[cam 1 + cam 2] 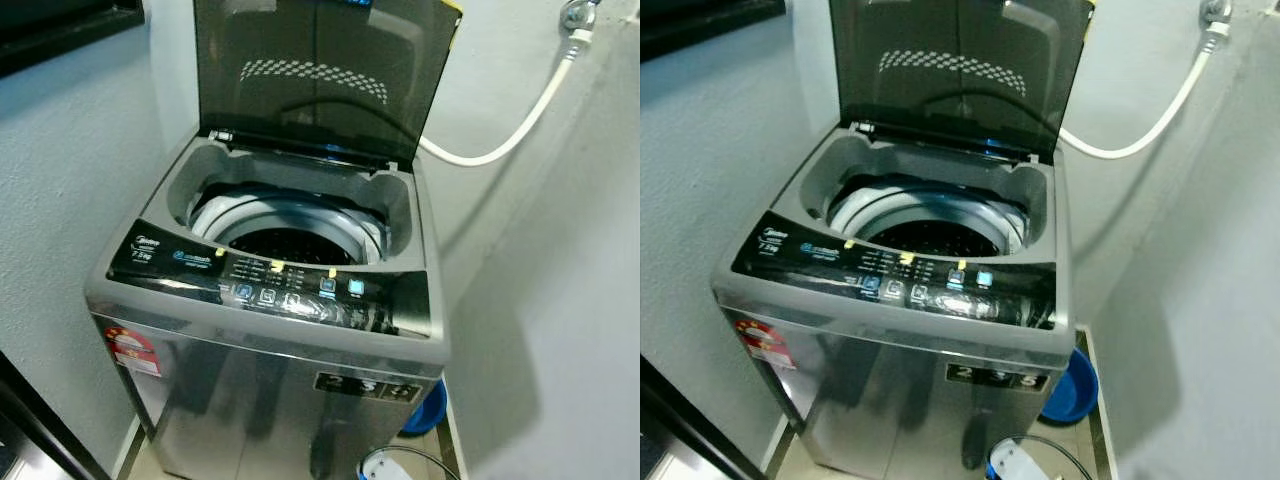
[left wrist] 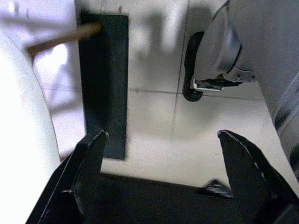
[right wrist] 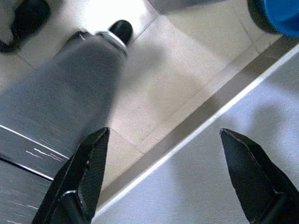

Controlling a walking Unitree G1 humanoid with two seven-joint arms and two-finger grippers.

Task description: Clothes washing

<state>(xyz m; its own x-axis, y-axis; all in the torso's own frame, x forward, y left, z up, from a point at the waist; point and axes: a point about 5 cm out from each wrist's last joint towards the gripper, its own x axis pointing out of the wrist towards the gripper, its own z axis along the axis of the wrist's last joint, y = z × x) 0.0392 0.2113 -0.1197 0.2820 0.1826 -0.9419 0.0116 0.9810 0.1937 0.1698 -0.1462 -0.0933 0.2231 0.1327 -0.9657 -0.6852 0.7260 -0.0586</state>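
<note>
A: Where's the washing machine (image 1: 270, 330)?

B: Dead centre in the head views, a grey top-loader between pale walls. Its dark tinted lid (image 1: 320, 70) stands raised at 12 o'clock, and the drum (image 1: 292, 243) below it lies open and looks dark inside. The black control panel (image 1: 270, 285) runs along the front edge at 6 o'clock.

A: Anything around it?

B: A white hose (image 1: 505, 130) curves from behind the lid up to a wall tap (image 1: 578, 15) at 2 o'clock. A blue basin (image 1: 1070, 392) sits on the floor at 5 o'clock, just beside the machine's front corner.

A: And the claws?

B: The left claw (image 2: 161, 135) hangs over a tiled floor (image 2: 154, 116), fingers spread wide, gripping nothing; a dark mat (image 2: 105, 79) lies below it. The right claw (image 3: 163, 135) is likewise spread and empty, above floor tiles by the wall's base
</note>
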